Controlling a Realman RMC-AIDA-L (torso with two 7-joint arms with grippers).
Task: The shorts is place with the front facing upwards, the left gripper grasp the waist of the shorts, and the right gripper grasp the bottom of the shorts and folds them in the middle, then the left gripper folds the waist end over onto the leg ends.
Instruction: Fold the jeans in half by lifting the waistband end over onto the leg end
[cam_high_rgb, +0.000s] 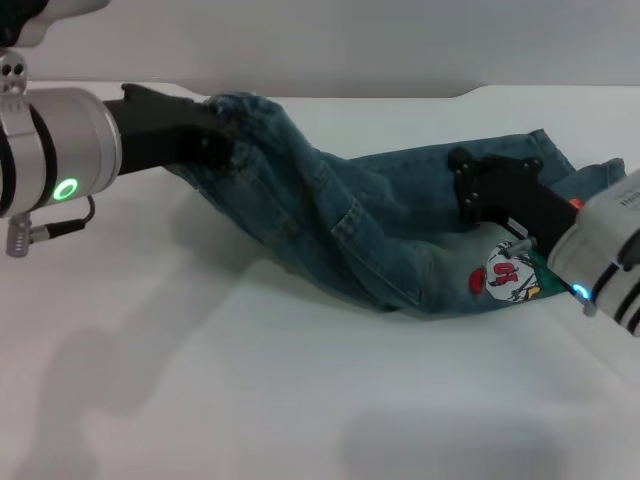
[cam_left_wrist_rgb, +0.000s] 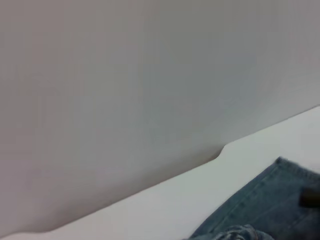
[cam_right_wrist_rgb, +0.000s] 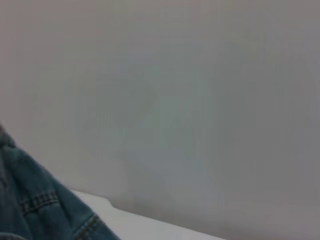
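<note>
Two arms are engaged over the white counter (cam_high_rgb: 200, 400), where the denim shorts (cam_high_rgb: 340, 230) lie bunched and partly lifted. The left gripper (cam_high_rgb: 205, 135) is clenched on the waist; the right gripper (cam_high_rgb: 480, 190) is shut above the leg near the cartoon patch (cam_high_rgb: 505, 275). The lengthwise fold seems in hand. Next: keep the waist lifted and move the right gripper left towards it.

A plain white tabletop (cam_high_rgb: 250, 400) carries crumpled blue denim shorts (cam_high_rgb: 380, 230), which stretch left to right across its far half.
</note>
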